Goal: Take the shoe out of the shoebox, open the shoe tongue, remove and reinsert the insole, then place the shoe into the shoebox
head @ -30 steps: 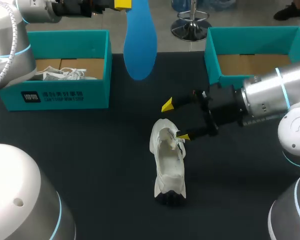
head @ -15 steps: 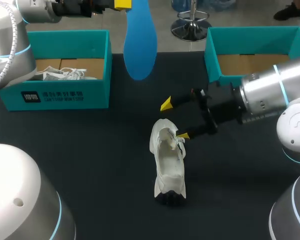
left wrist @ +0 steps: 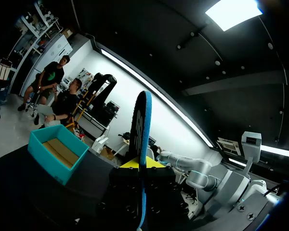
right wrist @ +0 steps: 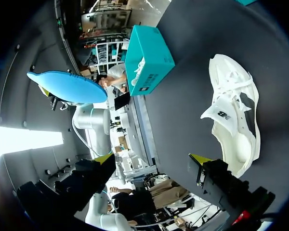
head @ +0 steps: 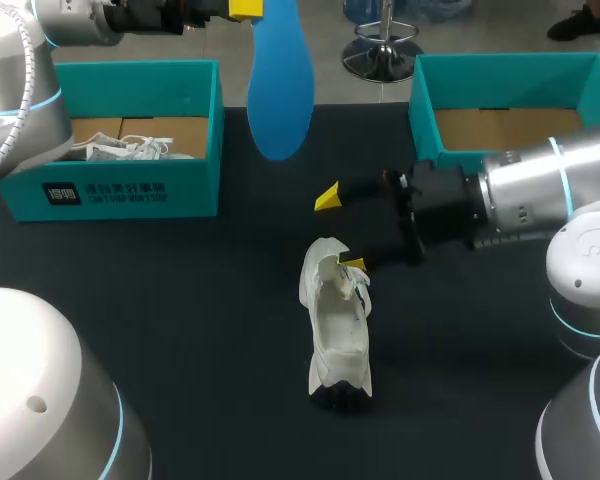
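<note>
A white shoe (head: 336, 325) lies on the black table near the middle, its tongue pulled back; the right wrist view shows this shoe (right wrist: 233, 120) too. My right gripper (head: 340, 230) is open wide at the shoe's far end, one yellow fingertip (head: 352, 264) right by the shoe's rim and the other out over bare table. In its own view the right gripper (right wrist: 151, 159) has nothing between its fingers. High over the table's far side, my left gripper (head: 245, 10) is shut on a blue insole (head: 280, 85) that hangs down. The left wrist view shows the insole (left wrist: 142, 130) edge-on between the fingers.
A teal shoebox (head: 130, 185) at the far left holds a second white shoe (head: 130, 148). Another teal shoebox (head: 425, 110), showing only its cardboard floor, stands at the far right behind my right arm. Bare table lies around the shoe.
My right gripper has shifted a little left and away, bringing its nearer fingertip up to the shoe's far end. The left arm and the insole have kept still.
</note>
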Robot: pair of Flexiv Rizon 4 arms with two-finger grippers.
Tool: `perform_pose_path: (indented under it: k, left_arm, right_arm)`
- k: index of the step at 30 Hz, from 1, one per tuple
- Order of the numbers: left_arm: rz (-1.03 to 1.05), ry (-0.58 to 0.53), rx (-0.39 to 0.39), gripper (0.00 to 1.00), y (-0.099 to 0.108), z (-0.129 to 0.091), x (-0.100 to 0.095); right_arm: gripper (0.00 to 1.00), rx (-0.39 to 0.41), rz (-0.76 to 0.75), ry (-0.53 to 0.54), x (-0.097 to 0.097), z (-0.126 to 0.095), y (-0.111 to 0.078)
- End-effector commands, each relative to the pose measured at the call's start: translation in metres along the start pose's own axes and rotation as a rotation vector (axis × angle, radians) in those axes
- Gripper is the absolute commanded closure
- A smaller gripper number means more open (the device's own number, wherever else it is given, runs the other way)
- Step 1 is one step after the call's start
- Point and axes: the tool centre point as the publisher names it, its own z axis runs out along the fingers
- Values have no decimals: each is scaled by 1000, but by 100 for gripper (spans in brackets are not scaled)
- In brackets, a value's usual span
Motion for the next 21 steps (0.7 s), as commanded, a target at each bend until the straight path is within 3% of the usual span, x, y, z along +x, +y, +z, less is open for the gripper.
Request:
perform_pose_path:
  k: [1, 9, 21]
  left_arm:
    - [1, 1, 0, 100, 0, 0, 0]
    - [1, 1, 0, 100, 0, 0, 0]
    - [1, 1, 0, 100, 0, 0, 0]
  right_arm:
    - [0, 21, -13, 11, 16, 16, 9]
    - [0, -12, -85, 49, 50, 19, 18]
    - [0, -28, -129, 106, 59, 20, 23]
